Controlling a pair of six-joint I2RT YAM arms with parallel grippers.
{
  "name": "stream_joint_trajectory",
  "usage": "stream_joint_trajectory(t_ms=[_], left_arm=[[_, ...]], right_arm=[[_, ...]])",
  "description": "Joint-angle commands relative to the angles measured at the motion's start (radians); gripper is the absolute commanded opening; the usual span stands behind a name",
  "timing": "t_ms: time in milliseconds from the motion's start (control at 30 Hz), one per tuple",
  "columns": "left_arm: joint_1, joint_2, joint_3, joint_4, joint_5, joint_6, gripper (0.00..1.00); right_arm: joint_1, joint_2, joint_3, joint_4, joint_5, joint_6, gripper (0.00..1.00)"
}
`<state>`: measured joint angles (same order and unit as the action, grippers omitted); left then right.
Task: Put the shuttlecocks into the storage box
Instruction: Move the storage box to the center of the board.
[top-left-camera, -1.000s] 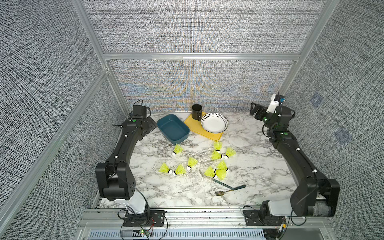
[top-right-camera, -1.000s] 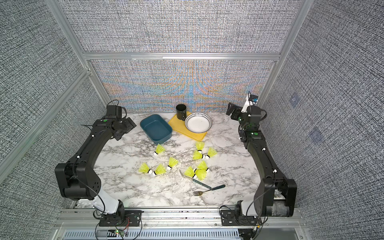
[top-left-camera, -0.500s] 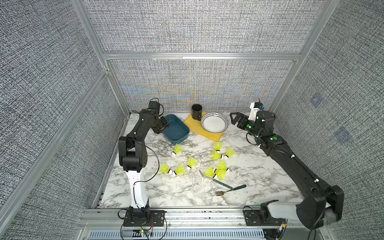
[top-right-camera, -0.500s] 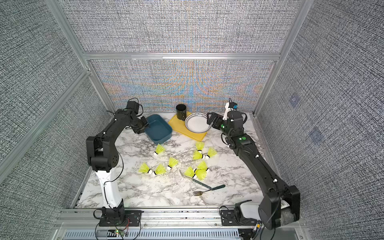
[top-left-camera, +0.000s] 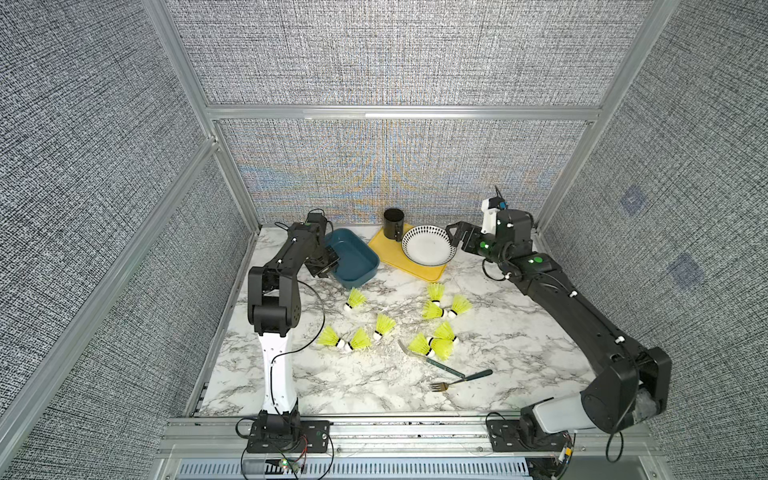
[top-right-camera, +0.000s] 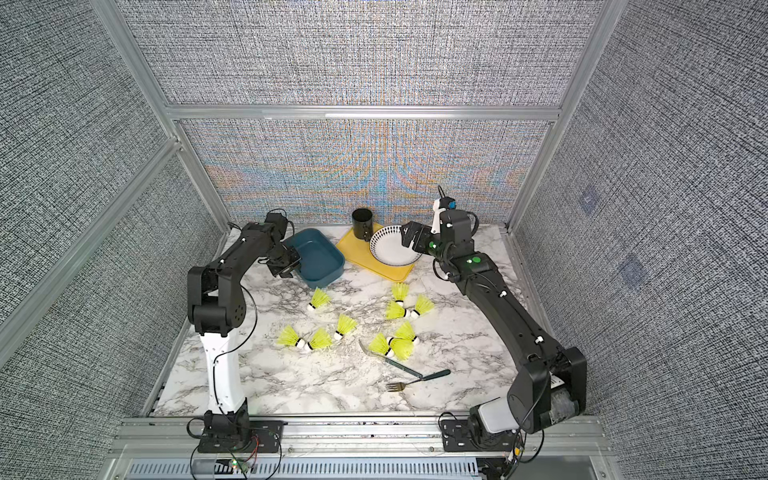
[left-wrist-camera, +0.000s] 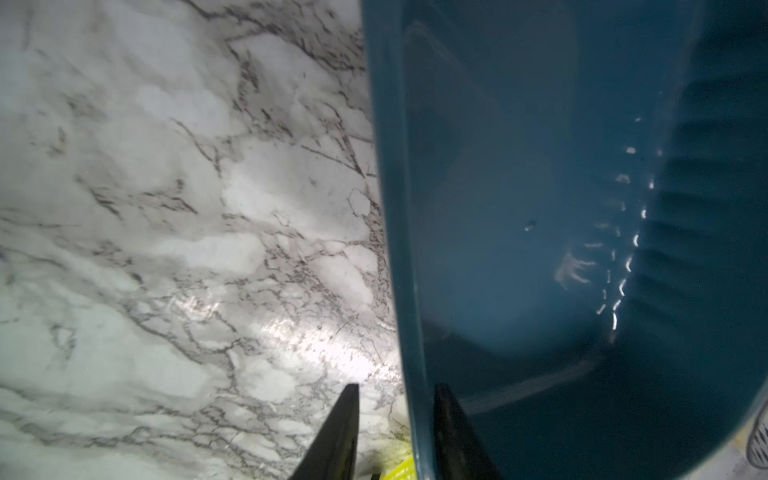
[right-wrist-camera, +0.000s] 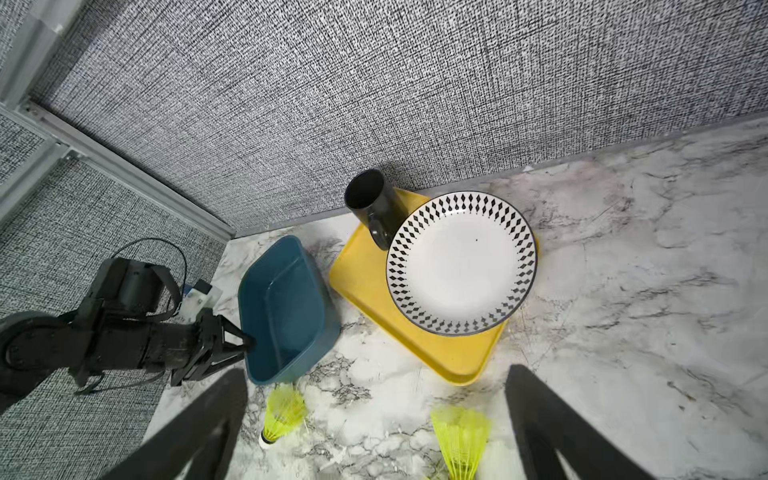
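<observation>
Several neon yellow-green shuttlecocks (top-left-camera: 356, 299) (top-right-camera: 320, 300) lie scattered on the marble table in both top views, one just in front of the storage box; two shuttlecocks (right-wrist-camera: 284, 413) show in the right wrist view. The dark teal storage box (top-left-camera: 353, 253) (top-right-camera: 322, 257) (left-wrist-camera: 540, 208) (right-wrist-camera: 286, 307) sits at the back left with nothing in it. My left gripper (top-left-camera: 333, 262) (top-right-camera: 296, 261) (left-wrist-camera: 397, 386) (right-wrist-camera: 249, 344) straddles its left wall, jaws narrow. One finger is inside; a sliver of marble shows between the outer finger and the wall. My right gripper (top-left-camera: 452, 232) (top-right-camera: 406, 236) (right-wrist-camera: 376, 374) hangs open by the bowl, holding nothing.
A white bowl with a black-patterned rim (top-left-camera: 427, 245) and a black cup (top-left-camera: 393, 224) stand on a yellow tray (top-left-camera: 415, 272) right of the box. A fork (top-left-camera: 459, 380) and a knife (top-left-camera: 428, 360) lie near the front shuttlecocks. Fabric walls close the back and sides.
My left arm swung in from the back left corner to the box's left wall, and its jaws narrowed. My right arm moved from the back right corner toward the bowl, still wide open.
</observation>
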<state>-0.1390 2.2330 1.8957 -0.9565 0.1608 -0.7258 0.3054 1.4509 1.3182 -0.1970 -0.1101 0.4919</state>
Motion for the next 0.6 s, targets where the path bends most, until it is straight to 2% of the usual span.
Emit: stream_joint_trajectory(t_ms=[0, 100, 567], left_arm=[[-0.005, 0.001, -0.001, 0.018, -0.006, -0.001, 0.18], [-0.008, -0.009, -0.023, 0.029, -0.010, -0.001, 0.02], [-0.058, -0.083, -0.082, 0.045, -0.016, 0.041, 0.02]], right_arm=[[0.002, 0.003, 0.006, -0.016, 0.000, -0.027, 0.98], [0.002, 0.005, 0.004, -0.019, 0.003, -0.033, 0.98], [0.011, 0.013, -0.002, -0.030, 0.020, -0.047, 0.98]])
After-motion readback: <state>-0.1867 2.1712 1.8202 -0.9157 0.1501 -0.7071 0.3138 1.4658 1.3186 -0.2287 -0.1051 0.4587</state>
